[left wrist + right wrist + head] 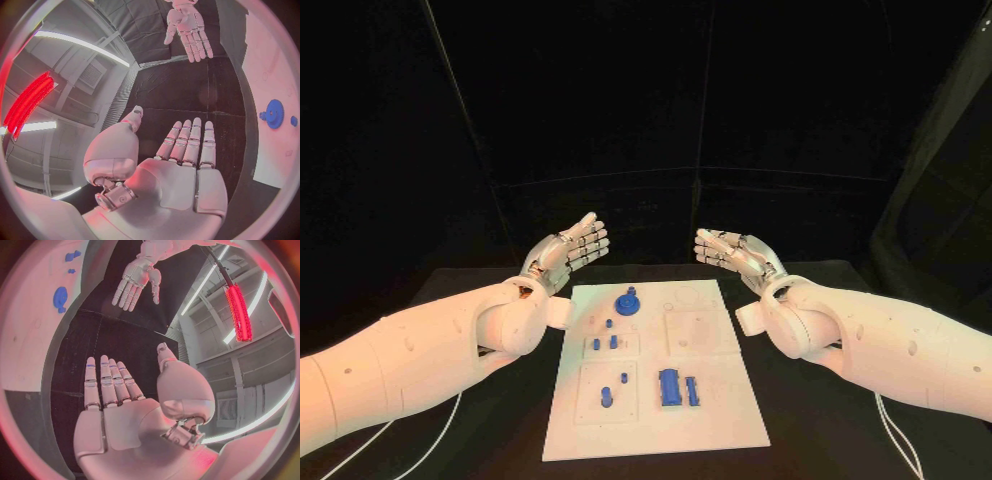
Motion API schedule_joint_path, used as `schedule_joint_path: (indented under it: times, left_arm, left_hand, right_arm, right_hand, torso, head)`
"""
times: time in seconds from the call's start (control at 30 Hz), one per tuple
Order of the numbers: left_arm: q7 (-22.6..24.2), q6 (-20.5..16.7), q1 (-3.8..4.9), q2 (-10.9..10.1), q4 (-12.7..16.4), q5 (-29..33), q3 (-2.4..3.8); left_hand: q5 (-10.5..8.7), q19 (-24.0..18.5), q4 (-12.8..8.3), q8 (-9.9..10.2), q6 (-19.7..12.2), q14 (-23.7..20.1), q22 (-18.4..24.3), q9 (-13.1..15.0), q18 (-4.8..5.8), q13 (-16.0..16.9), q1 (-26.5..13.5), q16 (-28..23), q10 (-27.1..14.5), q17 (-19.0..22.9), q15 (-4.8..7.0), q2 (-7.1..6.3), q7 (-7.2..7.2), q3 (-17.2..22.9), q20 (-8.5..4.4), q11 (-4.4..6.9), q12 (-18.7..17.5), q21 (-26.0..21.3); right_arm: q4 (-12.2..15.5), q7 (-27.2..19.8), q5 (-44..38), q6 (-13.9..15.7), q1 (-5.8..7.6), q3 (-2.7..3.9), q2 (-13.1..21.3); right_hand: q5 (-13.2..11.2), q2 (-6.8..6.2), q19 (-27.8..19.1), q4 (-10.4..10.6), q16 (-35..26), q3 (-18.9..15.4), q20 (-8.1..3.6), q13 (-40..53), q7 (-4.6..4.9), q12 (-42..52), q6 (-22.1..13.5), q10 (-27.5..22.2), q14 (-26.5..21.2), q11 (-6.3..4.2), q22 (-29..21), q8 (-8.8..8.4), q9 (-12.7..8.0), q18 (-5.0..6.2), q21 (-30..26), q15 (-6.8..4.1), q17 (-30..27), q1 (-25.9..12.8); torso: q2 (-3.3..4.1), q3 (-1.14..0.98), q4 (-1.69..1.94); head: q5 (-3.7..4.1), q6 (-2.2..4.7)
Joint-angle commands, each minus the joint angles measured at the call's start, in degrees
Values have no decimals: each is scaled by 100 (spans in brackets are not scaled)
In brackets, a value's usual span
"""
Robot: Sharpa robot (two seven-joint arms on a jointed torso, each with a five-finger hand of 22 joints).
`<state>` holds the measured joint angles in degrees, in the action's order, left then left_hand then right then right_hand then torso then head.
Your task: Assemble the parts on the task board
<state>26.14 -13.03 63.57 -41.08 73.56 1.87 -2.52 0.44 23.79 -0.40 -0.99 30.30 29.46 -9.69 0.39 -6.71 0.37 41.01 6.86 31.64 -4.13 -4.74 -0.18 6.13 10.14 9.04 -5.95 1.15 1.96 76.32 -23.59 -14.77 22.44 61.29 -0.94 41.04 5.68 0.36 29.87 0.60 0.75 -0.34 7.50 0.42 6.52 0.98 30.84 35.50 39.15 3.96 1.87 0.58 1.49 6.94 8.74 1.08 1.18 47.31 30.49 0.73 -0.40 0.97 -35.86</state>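
Overhead, left hand (568, 252) and right hand (737, 252) spread, empty; task board (718, 400) between

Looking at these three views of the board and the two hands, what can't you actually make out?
- Shapes of the small blue parts on the board: too small in the head view.
- Most of the board in the left wrist view: cut off at the circle's rim beyond the blue gear.
- Whether the parts stand in holes or lie loose: too small in the head view.
- Both the left hand and the right hand are open and hold nothing.
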Motion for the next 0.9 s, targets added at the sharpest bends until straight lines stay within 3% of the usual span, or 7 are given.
schedule_joint_path:
  times: [0.03, 0.13, 0.2, 0.23, 0.3, 0.4, 0.9]
  left_arm:
    - [151, -968, -48, -57, 289, -73, 43]
    - [214, -1593, -134, -146, 684, -106, 104]
    - [250, -1950, -182, -197, 909, -125, 139]
    - [265, -2105, -204, -219, 1006, -133, 154]
    - [300, -2449, -251, -267, 1223, -152, 188]
    - [331, -2762, -293, -312, 1421, -168, 219]
    - [366, -3109, -341, -361, 1640, -187, 252]
  left_hand:
    - [-44, -734, 40, 99, -935, -910, 299, -39, 206, -37, -1266, -211, -977, 413, 474, 18, -189, -314, -280, 185, -115, -196]
    - [-44, -959, 40, 99, -1218, -1189, 390, -39, 207, -37, -1653, -272, -1275, 413, 474, 18, -613, -409, -365, 595, -115, -196]
    - [-44, -1055, 40, 99, -1344, -1308, 430, -39, 269, -37, -1818, -686, -1402, 413, 474, 18, -613, -451, -400, 595, -115, -196]
    - [-44, -1105, 40, 99, -1409, -1370, 451, -39, 671, -37, -1906, -686, -1471, 413, 474, 18, -613, -473, -421, 595, -115, -196]
    - [-44, -1240, 40, 99, -1575, -1534, 504, -39, 671, -37, -2133, -686, -1647, 413, 474, 18, -613, -530, -470, 595, -115, -196]
    - [-44, -1354, 40, 99, -1723, -1678, 551, -39, 671, -37, -2333, -686, -1799, 413, 474, 18, -613, -574, -904, 595, -115, -196]
    - [-44, -1825, 40, 99, -2335, -2273, 969, -39, 671, -37, -3163, -686, -2442, 413, 474, 18, -613, -1014, -904, 595, -115, -196]
  right_arm:
    - [371, -311, 676, 978, -20, 26, 93]
    - [790, -442, 1014, 1480, -59, 55, 208]
    - [985, -502, 1171, 1714, -77, 68, 261]
    - [1064, -527, 1235, 1808, -85, 74, 283]
    - [1223, -577, 1364, 1999, -100, 84, 326]
    - [1335, -611, 1454, 2133, -110, 92, 357]
    - [1364, -620, 1477, 2167, -113, 94, 365]
  right_hand:
    - [-568, -36, -920, -60, -75, 34, -233, -42, -201, -98, -953, -1095, -1209, -396, -187, -58, -149, -228, -267, -108, -118, -1460]
    - [-568, -36, -1200, -60, -75, 34, -301, -42, -652, -98, -1241, -1424, -1573, -396, -187, -58, -149, -229, -353, -108, -118, -1901]
    - [-568, -36, -1324, -60, -75, 34, -337, -42, -652, -98, -1368, -1579, -1741, -396, -187, -58, -149, -694, -389, -108, -118, -2102]
    - [-568, -36, -1392, -60, -75, 34, -750, -42, -652, -98, -1435, -1655, -1824, -396, -187, -58, -149, -292, -404, -108, -118, -2204]
    - [-568, -36, -1552, -60, -75, 34, -750, -42, -652, -98, -1606, -1851, -2040, -396, -187, -58, -149, -694, -451, -108, -118, -2463]
    - [-568, -36, -1686, -60, -75, 34, -750, -42, -652, -98, -1751, -2014, -2220, -396, -187, -58, -149, -694, -874, -108, -118, -2683]
    - [-568, -36, -2290, -60, -75, 34, -750, -42, -652, -98, -2371, -2728, -3011, -396, -187, -58, -149, -694, -874, -108, -118, -3634]
  torso:
    - [62, -65, 35]
    - [69, -73, 40]
    - [69, -73, 40]
    - [69, -73, 40]
    - [69, -73, 40]
    - [69, -73, 40]
    - [69, -73, 40]
  head:
    - [-82, 124]
    - [-97, 149]
    - [-97, 149]
    - [-97, 149]
    - [-97, 149]
    - [-97, 149]
    - [-97, 149]
